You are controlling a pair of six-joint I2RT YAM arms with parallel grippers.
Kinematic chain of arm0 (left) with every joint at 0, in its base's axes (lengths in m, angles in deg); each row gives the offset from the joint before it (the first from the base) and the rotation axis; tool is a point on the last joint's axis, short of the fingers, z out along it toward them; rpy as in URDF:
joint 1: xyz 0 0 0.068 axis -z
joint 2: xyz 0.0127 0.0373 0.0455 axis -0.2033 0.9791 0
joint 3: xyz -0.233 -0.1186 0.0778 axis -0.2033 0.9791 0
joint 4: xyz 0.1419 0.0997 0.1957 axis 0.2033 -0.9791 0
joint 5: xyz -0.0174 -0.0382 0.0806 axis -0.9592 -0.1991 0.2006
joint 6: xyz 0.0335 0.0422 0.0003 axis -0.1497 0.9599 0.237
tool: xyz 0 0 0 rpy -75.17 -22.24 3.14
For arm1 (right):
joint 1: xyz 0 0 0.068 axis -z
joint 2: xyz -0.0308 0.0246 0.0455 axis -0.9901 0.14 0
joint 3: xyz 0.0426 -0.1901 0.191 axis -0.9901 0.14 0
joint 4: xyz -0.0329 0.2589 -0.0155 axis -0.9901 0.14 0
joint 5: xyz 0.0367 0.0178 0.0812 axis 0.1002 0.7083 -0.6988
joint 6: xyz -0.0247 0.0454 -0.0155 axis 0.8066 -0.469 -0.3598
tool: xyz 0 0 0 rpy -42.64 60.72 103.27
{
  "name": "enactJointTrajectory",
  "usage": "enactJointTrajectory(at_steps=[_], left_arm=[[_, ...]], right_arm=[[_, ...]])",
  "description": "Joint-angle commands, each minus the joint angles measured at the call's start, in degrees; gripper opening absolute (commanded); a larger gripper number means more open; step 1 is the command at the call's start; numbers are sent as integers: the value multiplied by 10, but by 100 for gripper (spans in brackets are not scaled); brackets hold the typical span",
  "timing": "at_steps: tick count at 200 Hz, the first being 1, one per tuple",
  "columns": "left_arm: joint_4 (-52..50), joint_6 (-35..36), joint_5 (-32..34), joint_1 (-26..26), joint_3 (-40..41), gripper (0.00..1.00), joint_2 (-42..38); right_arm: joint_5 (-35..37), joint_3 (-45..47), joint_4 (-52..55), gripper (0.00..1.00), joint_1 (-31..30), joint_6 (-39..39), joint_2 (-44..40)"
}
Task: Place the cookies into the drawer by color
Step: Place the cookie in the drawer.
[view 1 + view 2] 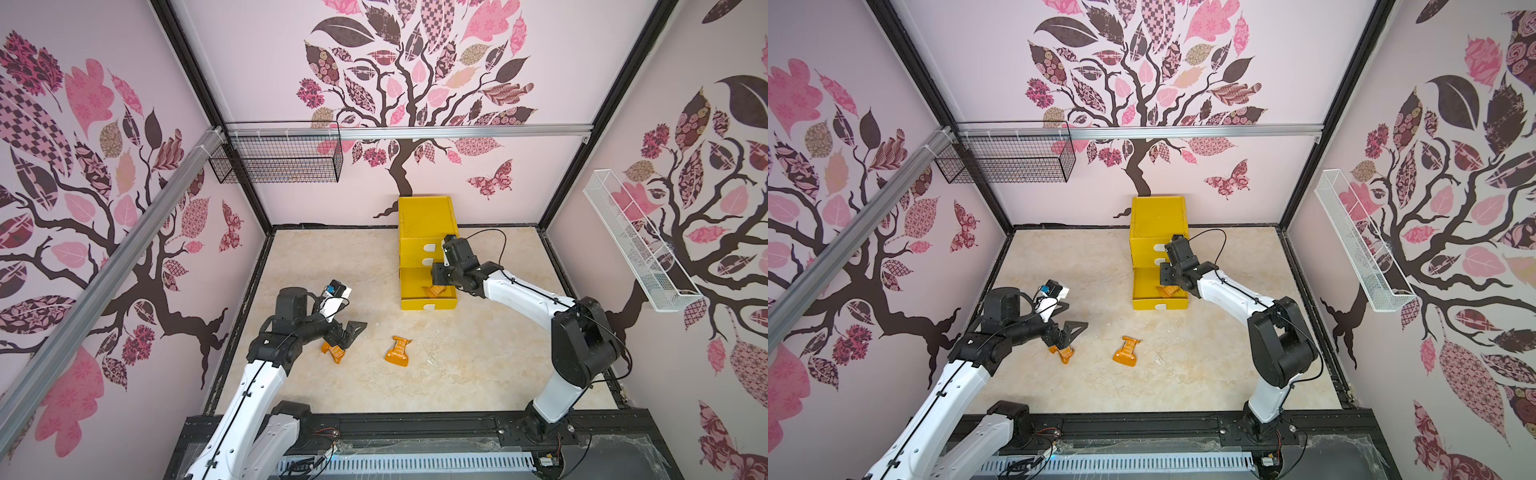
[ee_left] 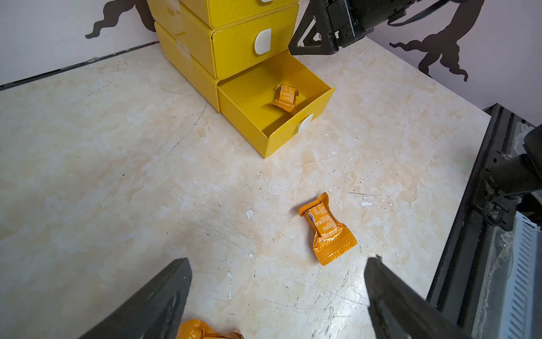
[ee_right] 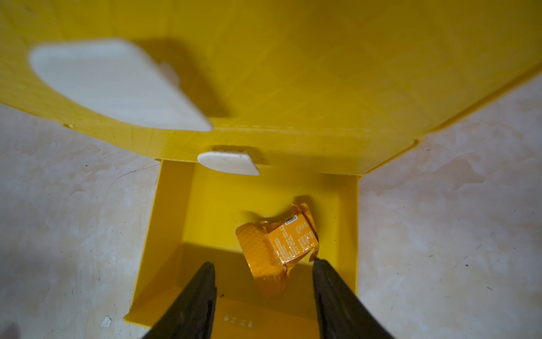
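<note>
Cookies in view number three, all orange. One orange packet (image 3: pixel 277 246) lies on the floor of the pulled-out bottom drawer (image 2: pixel 278 141) of the yellow cabinet (image 1: pixel 424 216), directly beneath the right hand (image 3: pixel 264 262), whose jaws stand apart and grip nothing; one fingertip (image 3: pixel 321 265) sits just beside the wrapper's crimped edge, and whether it touches cannot be told. The step in hand looks like the drop of the first orange packet, with two left to stow. The left hand (image 2: pixel 278 261) hovers wide open well above the bench (image 2: pixel 88 176), a second packet (image 1: pixel 336 354) under it; a third packet (image 2: pixel 325 229) lies ahead of that hand, between it and the open drawer. The next move likely calls for the right hand to lift clear of the drawer while the left closes on the packet beneath it, since both arms would crowd the small opening. The two upper drawers (image 2: pixel 234 52) are shut, and no black or green packets show. A black wire basket (image 1: pixel 278 162) and a white wire basket (image 1: pixel 636 245) hang on the walls, well away from both hands and in nobody's way.
</note>
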Motion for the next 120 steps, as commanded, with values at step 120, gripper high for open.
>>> enactJointTrajectory(at_steps=[120], left_arm=[[-158,246,67,28,-29,97,9]], right_arm=[[44,116,98,77,1,49,-286]])
